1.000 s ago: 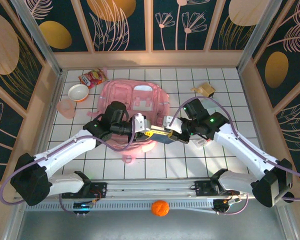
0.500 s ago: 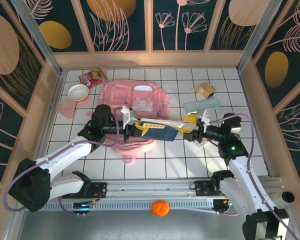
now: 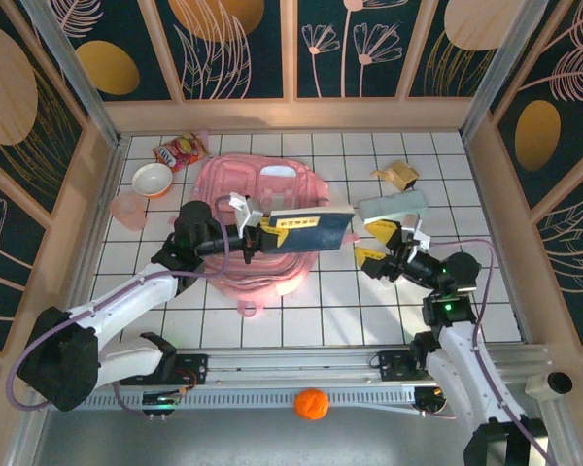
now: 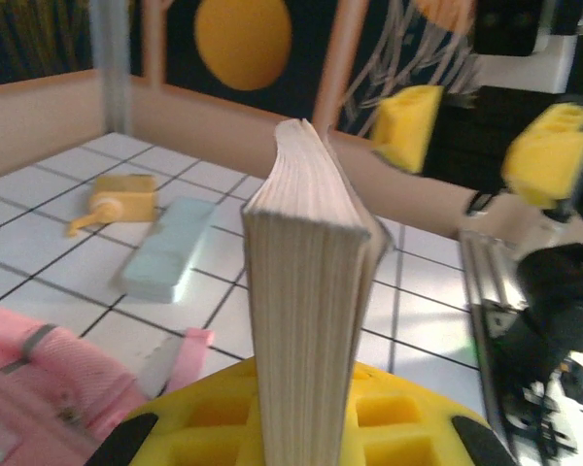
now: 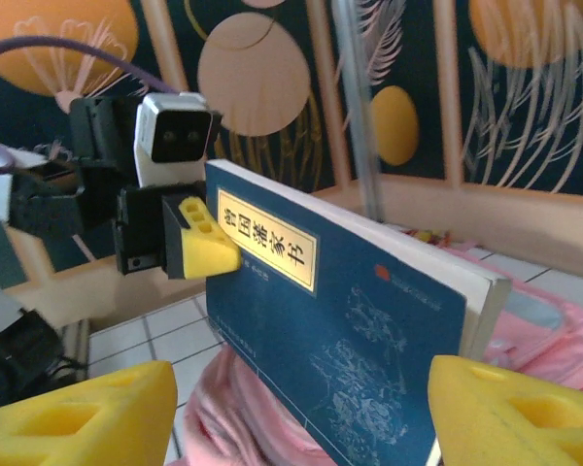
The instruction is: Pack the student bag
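The student bag (image 3: 245, 189) is a light-pink backpack lying flat at mid-table, and its fabric shows low in both wrist views (image 4: 49, 388) (image 5: 243, 417). My left gripper (image 3: 260, 234) (image 4: 306, 427) is shut on one end of a blue book (image 3: 309, 231) and holds it on edge, just above the bag's right side. The book's page edges (image 4: 311, 291) face the left wrist camera, its blue cover (image 5: 350, 340) the right one. To the book's right, my right gripper (image 3: 372, 243) (image 5: 301, 417) stands open with nothing in it, its yellow fingers (image 4: 408, 126) apart from the book.
A light-blue case (image 3: 394, 206) (image 4: 170, 248) and a small tan item (image 3: 396, 175) lie at the right rear. A bowl (image 3: 153, 179), a pink cup (image 3: 128, 209) and a snack bag (image 3: 180, 150) sit at the left rear. An orange ball (image 3: 312, 403) rests off the table's near edge.
My right gripper has let go of the book and drawn back to the right. The left gripper has swung the book up and toward the rear, over the bag.
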`<move>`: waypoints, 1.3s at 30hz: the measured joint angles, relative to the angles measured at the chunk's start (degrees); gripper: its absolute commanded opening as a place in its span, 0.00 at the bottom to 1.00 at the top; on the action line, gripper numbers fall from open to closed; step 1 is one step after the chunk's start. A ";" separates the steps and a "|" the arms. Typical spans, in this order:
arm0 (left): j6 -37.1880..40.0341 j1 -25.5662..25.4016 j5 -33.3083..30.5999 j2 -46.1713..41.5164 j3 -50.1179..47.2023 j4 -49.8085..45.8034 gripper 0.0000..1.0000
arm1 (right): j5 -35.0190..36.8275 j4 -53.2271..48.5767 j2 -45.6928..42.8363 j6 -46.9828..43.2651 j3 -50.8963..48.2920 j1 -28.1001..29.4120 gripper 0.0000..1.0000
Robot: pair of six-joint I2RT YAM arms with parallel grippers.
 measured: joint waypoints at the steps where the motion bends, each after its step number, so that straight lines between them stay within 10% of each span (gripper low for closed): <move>1: -0.28 0.04 -0.74 0.00 0.00 0.02 0.00 | 1.09 -1.49 -1.14 0.11 0.00 0.00 0.69; 20: -8.13 0.02 17.57 1.60 0.87 8.48 0.00 | 2.84 -6.21 5.73 -1.29 1.92 9.16 0.67; 30: -12.17 0.02 18.18 3.10 2.21 11.91 0.06 | -4.72 7.15 7.17 3.34 1.22 9.29 0.39; 34: -12.90 0.02 18.45 4.07 2.21 12.33 0.08 | -5.68 10.08 9.33 5.55 1.22 9.31 0.00; 39: -8.44 0.07 17.66 3.98 3.80 7.06 0.49 | -5.09 7.67 10.01 4.72 1.77 8.76 0.00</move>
